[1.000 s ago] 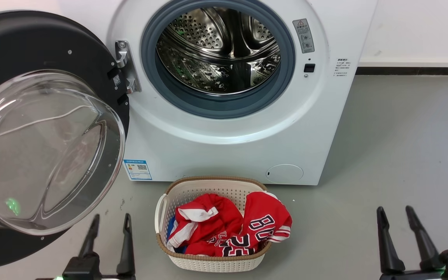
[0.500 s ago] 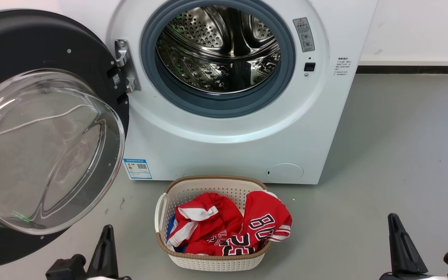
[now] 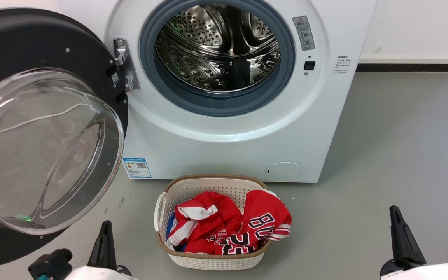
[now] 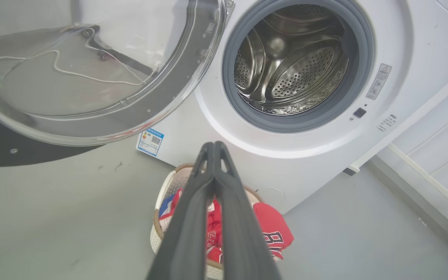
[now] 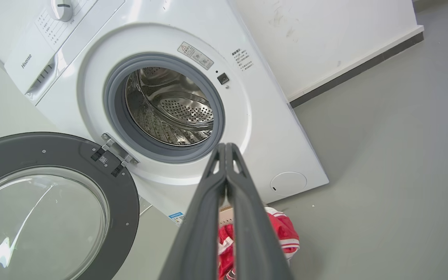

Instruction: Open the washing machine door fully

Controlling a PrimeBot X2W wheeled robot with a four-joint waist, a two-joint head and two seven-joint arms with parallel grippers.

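The door (image 3: 33, 39) stands swung far out on the robot's left of the machine (image 3: 228, 147), hanging from the hinge (image 3: 125, 64) at the left edge of the opening and well clear of the drum (image 3: 216, 46), which lies fully exposed. Judging by how things lie, the opening is done or very nearly done. The door's inner face looks almost flat-on in the right wrist view, so it seems turned well past a right angle to the machine's front. I cannot tell whether the hinge has any travel left, so at most a small last push outward remains. The door is round and has no real long axis. Its disc stands upright, its inner side faces out toward the robot, and its glass bowl (image 3: 45, 151) bulges the same way, forward and a little down in the head view. The left tool (image 4: 213, 144) has its fingers pressed together with nothing between them, low and near the door's lower rim but not touching it. The right tool (image 5: 225, 146) is likewise closed up tight and empty, well apart from the door, over the floor (image 3: 383, 155). A basket (image 3: 208, 264) of red clothes (image 3: 228, 225) sits on the floor just before the machine, between the two tools.
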